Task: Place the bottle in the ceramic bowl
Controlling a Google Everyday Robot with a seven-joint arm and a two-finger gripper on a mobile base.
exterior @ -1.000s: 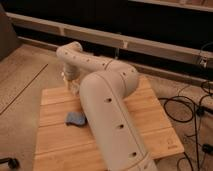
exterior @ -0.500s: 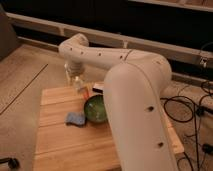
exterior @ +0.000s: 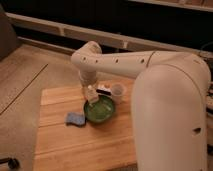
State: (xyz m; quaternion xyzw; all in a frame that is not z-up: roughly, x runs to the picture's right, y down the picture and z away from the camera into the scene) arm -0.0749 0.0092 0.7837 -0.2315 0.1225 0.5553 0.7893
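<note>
The whitish-cream bottle (exterior: 91, 94) hangs upright in my gripper (exterior: 89, 90), which points down from the white arm and is shut on it. The bottle is just above the back left rim of the glossy green ceramic bowl (exterior: 101, 111). The bowl stands on the wooden table, a little left of its middle. The inside of the bowl that shows holds nothing.
A blue sponge (exterior: 76, 119) lies just left of the bowl. A pale translucent cup (exterior: 118, 93) and a small dark item (exterior: 105, 90) stand right behind the bowl. The wooden table (exterior: 65, 145) ends at the left over a carpeted floor. My arm's bulky link (exterior: 170, 110) covers the table's right side.
My gripper has carried the bottle from the table's back left corner forward and to the right, to just over the green bowl. My arm has shifted, so more of the bowl now shows.
</note>
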